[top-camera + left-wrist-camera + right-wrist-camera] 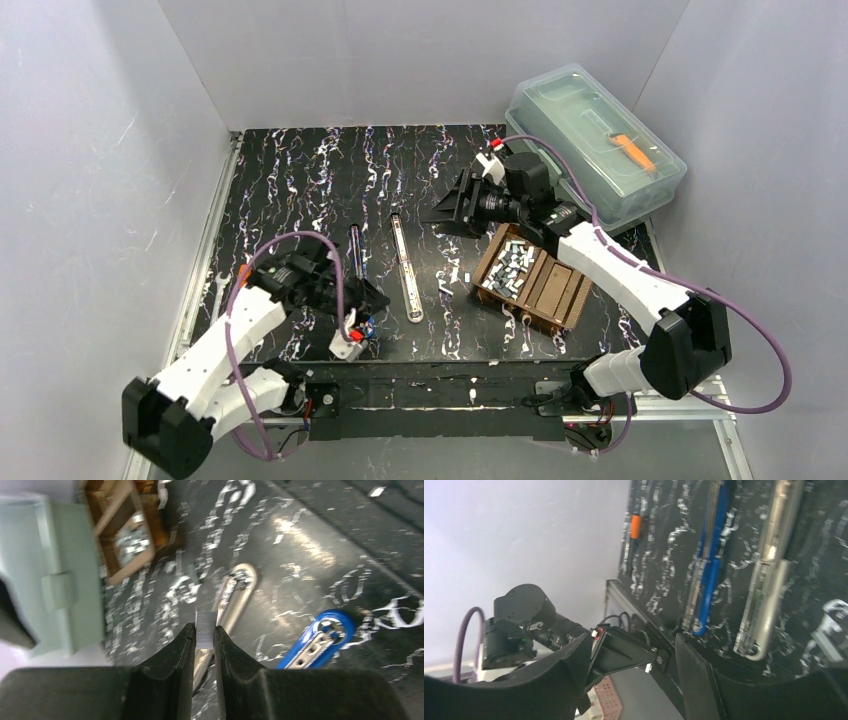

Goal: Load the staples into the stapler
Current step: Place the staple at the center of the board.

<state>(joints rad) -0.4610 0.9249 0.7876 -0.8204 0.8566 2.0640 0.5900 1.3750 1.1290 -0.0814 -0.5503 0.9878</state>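
My left gripper (205,635) is shut on a short silvery strip of staples (205,621), whose end sticks out past the fingertips. It hovers just short of the long silver stapler piece (239,591) (405,270), with the blue stapler piece (320,639) (355,250) to one side. More staples (513,262) fill a compartment of the brown box (565,300). My right gripper (447,208) (634,655) is open and holds nothing, raised above the mat between the stapler and the box. In the right wrist view the blue piece (709,575) and the silver piece (769,580) lie side by side.
A lidded pale-green plastic bin (595,140) with an orange tool inside stands at the back right. A few loose staple strips (455,272) lie on the black mat beside the brown box. An orange item (243,272) sits at the mat's left edge. Grey walls enclose the table.
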